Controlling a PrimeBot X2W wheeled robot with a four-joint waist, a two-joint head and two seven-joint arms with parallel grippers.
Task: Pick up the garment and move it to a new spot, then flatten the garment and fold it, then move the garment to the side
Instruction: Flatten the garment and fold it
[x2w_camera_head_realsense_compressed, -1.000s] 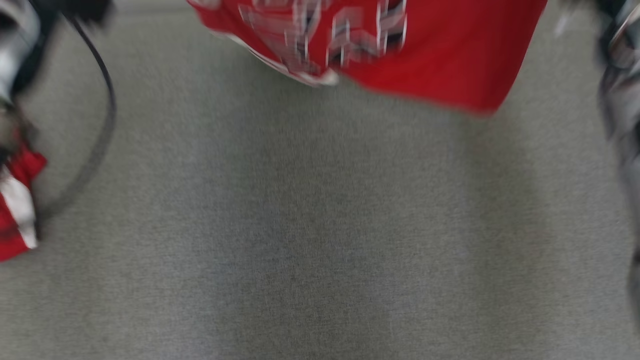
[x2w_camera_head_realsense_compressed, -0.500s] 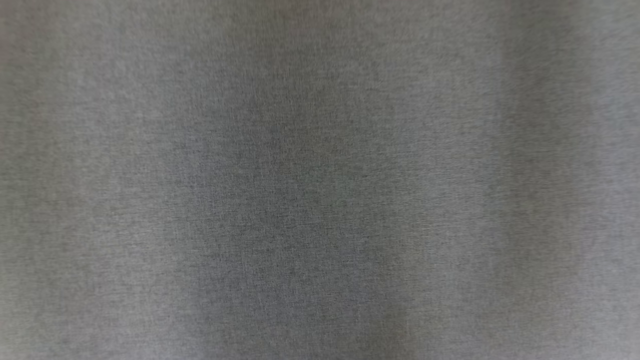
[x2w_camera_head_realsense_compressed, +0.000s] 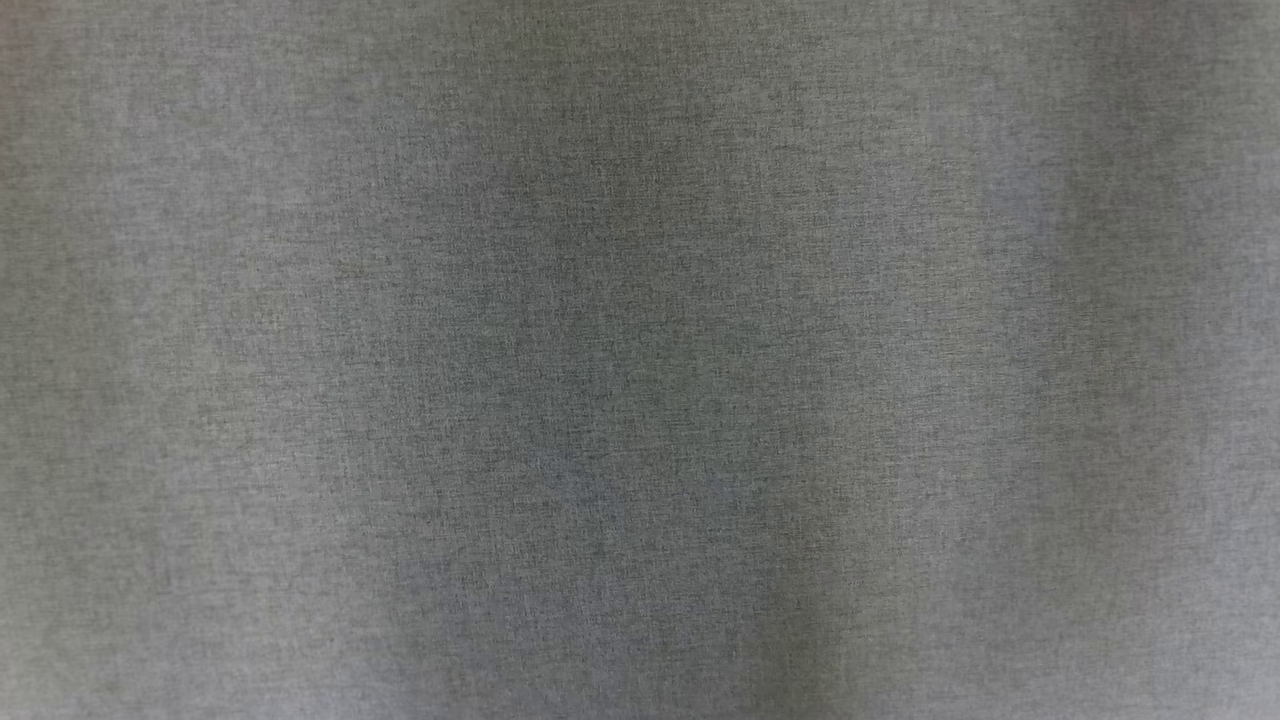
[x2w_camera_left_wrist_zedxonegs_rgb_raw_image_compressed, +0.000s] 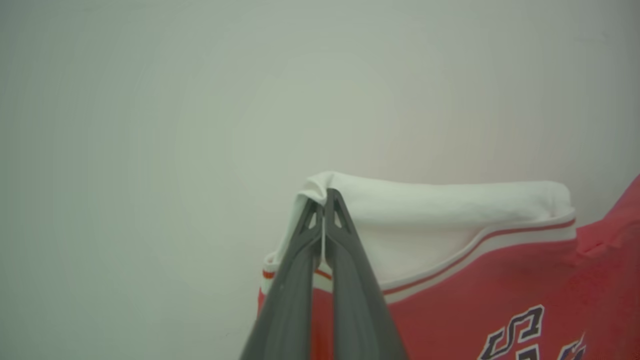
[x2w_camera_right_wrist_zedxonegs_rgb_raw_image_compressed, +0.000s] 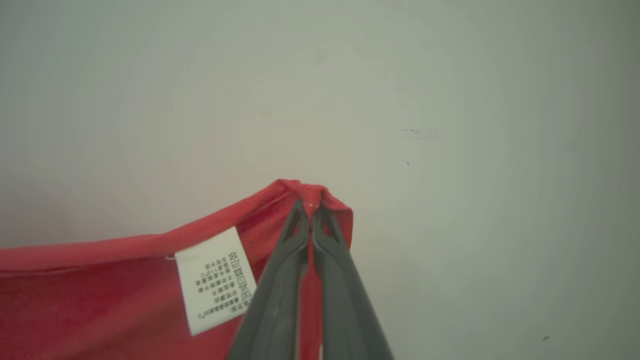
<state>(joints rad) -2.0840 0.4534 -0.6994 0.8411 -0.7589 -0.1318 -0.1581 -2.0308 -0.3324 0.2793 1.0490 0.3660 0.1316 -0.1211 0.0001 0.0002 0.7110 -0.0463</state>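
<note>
Garment: a red knit sports jersey with white trim and dark lettering (x2w_camera_left_wrist_zedxonegs_rgb_raw_image_compressed: 500, 285) hangs in the air between the two arms, off the grey woven desk cover (x2w_camera_head_realsense_compressed: 640, 360).
Left fingers (x2w_camera_left_wrist_zedxonegs_rgb_raw_image_compressed: 305, 250): clenched on the rolled white edge of the trim, with cloth bunched over the tips.
Right fingers (x2w_camera_right_wrist_zedxonegs_rgb_raw_image_compressed: 292, 255): clenched on a red hem corner, just beside the white printed care label (x2w_camera_right_wrist_zedxonegs_rgb_raw_image_compressed: 215, 280).
Risk, slip: each hold is only a small nip at the very tips. A sharp swing or a hard pull between the arms could draw the cloth out and drop one side.
Risk, lay-down: the cloth sags between the holds. Lowered unevenly, it would likely land doubled over and be harder to flatten.
Arm pose: both arms appear raised and spread apart. Each pair of fingers points at a plain pale background, and the jersey falls back toward the wrist.
</note>
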